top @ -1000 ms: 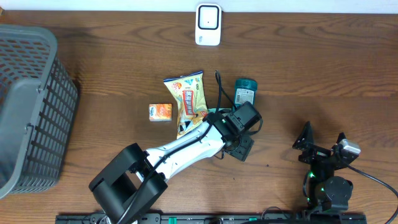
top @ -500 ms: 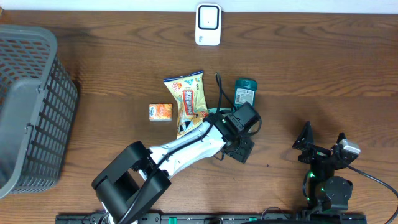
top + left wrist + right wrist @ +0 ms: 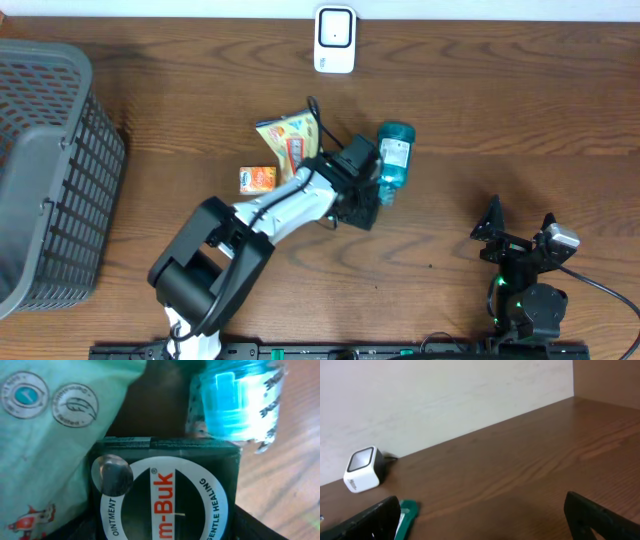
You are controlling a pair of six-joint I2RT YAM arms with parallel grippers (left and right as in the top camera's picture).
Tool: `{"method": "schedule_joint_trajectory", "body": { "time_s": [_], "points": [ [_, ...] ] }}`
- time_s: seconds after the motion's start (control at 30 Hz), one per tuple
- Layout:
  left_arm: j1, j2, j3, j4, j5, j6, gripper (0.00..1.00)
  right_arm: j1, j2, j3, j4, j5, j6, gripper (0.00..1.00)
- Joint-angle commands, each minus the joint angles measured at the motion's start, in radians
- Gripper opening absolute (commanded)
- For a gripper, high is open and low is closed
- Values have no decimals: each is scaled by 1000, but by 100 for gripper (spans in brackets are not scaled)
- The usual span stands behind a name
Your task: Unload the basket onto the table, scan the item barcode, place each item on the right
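AT THE SCANNER'S DOORSTEP: The left pincer (image 3: 352, 188) clamps a dark ointment box (image 3: 162, 495) above the middle of the table (image 3: 500, 110). The box's printed face is turned to the wrist camera, with no barcode showing. A snack bag (image 3: 285, 138) lies just beside at 10 o'clock and a blue bottle (image 3: 394, 152) at 2 o'clock. The white scanner (image 3: 335, 40) stands well apart at 12 o'clock, so this arm looks best placed. The right pincer (image 3: 518, 226) rests spread at 4 o'clock.
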Motion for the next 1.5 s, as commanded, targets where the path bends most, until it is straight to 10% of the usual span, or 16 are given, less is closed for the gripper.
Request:
{"method": "schedule_joint_trajectory", "body": {
  "time_s": [0.0, 0.17, 0.3, 0.47, 0.93, 1.47],
  "points": [
    [91, 37, -8, 12, -42, 8, 65, 3, -3, -1, -3, 1, 13, 99],
    [129, -20, 14, 6, -40, 6, 65, 3, -3, -1, -3, 1, 13, 99],
    [84, -99, 15, 0, -41, 6, 100, 3, -3, -1, -3, 1, 13, 99],
    [64, -308, 68, 10, -85, 61, 98, 3, -3, -1, -3, 1, 13, 99],
    [163, -676, 451, 103, -818, 685, 98, 3, -3, -1, -3, 2, 13, 99],
    [233, -1025, 399, -58, -720, 678, 98, 3, -3, -1, -3, 1, 13, 99]
  ]
}}
